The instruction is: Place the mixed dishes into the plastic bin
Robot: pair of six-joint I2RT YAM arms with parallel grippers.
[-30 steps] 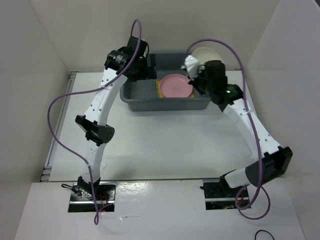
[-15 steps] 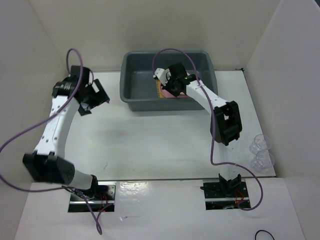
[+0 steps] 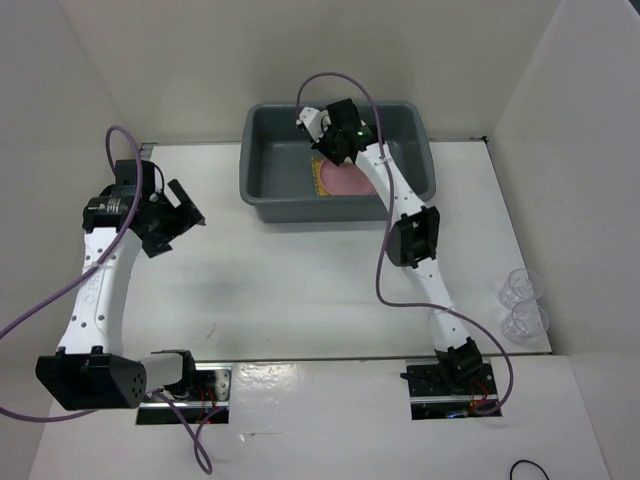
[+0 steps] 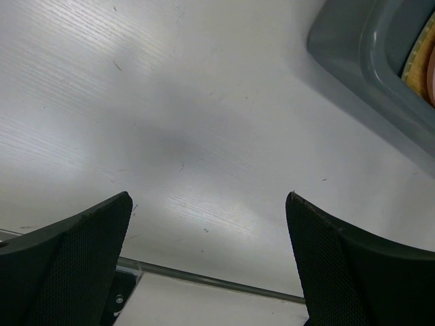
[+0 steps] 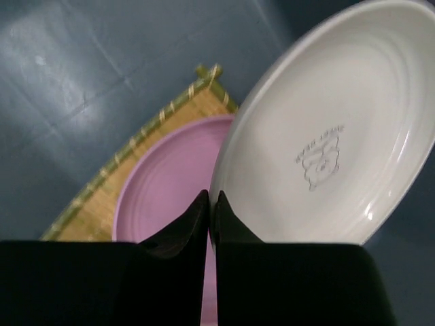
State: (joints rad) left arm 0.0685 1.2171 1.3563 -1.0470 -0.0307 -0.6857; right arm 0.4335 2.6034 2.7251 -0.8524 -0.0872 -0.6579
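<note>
One stamp [image 5: 318,157], unreadable, on cream plate [image 5: 340,95] pinched by right end effector [image 5: 209,207]; left end effector [image 4: 208,198] spread.

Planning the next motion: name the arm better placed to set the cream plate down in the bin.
Right. Its jaws grip the cream plate above the pink plate inside the bin; the left jaws hang open over table.

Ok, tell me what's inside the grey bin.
The bin holds a yellow mat with a pink plate on it; the right gripper holds a cream plate above, hiding part of both.
</note>
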